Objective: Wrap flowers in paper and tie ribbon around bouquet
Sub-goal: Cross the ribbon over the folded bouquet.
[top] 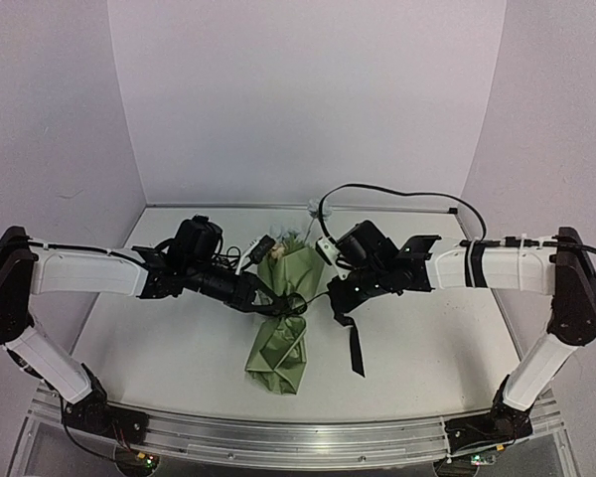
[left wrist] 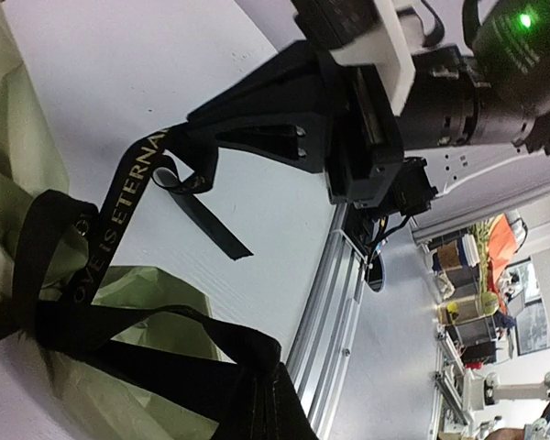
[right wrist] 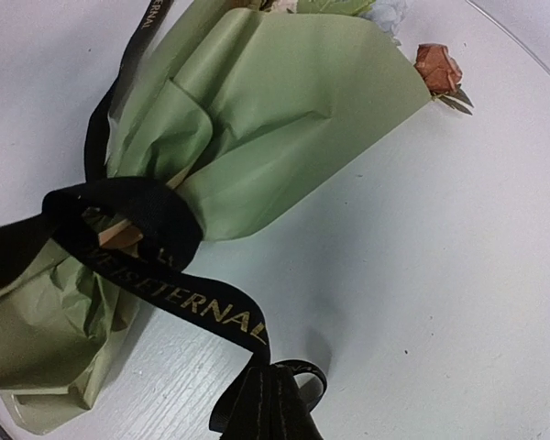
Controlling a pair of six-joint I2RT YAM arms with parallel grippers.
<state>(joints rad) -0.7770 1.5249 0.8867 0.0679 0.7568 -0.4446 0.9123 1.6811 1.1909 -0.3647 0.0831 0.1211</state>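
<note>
The bouquet (top: 281,333) lies on the table (top: 427,348) between the two arms, blooms pointing to the far edge and its crumpled foot toward the arm bases. The ribbon (right wrist: 202,313) circles its waist, where the paper (right wrist: 293,110) is pinched in.

The left gripper (top: 266,295) is clamped on one strand just left of that waist. The right gripper (top: 338,295) is clamped on the other strand just right of it, with a loose tail hanging below onto the table.

Risks, as I judge them:
- The wrap looks looped rather than knotted — if either strand slips from its jaws, the loop could slacken and the paper spring open.
- Uneven pulling could drag the light bouquet sideways or roll it, since nothing else pins it down.
- A hard pull could crush the cone further or slide the loop toward the narrow foot and off.
- The grippers sit close together over the waist, so crossing the strands to form a knot could bring the fingers into contact.
- The loose tail could snag under the right gripper.

Counts:
- One bouquet, one sheet of paper, one ribbon.
- Two held strands and one free tail.
- Two arms, two grippers.
- Of the flowers (right wrist: 437,66), several peach-pink and pale blue blooms show past the paper's edge — some are partly hidden, so I cannot count them.
</note>
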